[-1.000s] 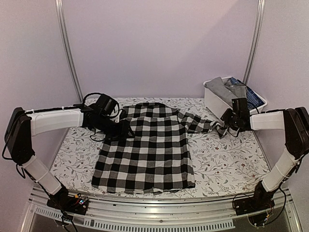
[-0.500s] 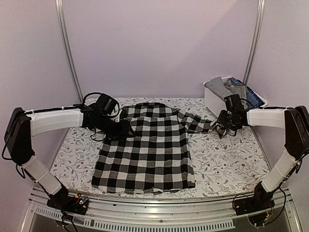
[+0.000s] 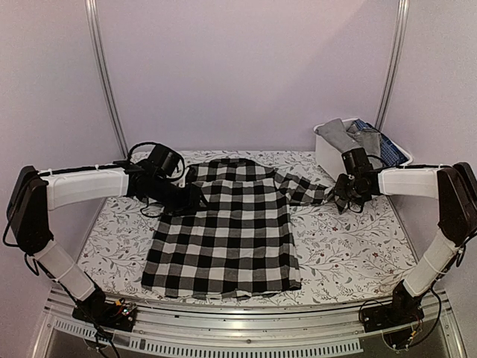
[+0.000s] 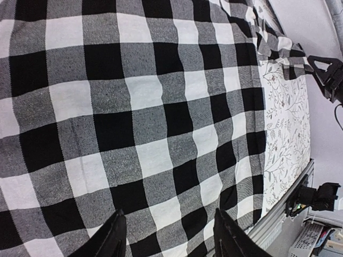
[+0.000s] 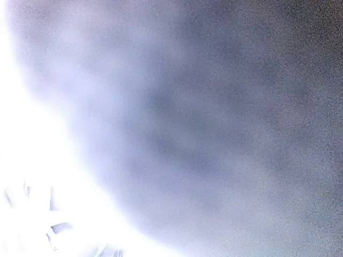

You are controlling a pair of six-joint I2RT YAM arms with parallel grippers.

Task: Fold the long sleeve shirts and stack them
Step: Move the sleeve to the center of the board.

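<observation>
Found the check shirt lying flat at the middle of the floral worktop. Recorded its long axis running from 12 to 6 o'clock, with the collar end pointing to 12 and the hem to 6. Noted one sleeve stretched sideways toward 3 o'clock, with the cuff end at the right gripper. Found that gripper parted, not clamped on the cuff, with its wrist view washed out by glare. Found the left gripper at the shirt's 9 o'clock shoulder edge, fingers parted, low over the cloth, with nothing seen pinched between them. Logged a white bin at 2 o'clock holding a grey garment and a blue patterned garment. Compared against the frame one second earlier: found the right wrist shifted toward 10 o'clock, nearer the shirt; found shirt, sleeve and left arm unchanged.
</observation>
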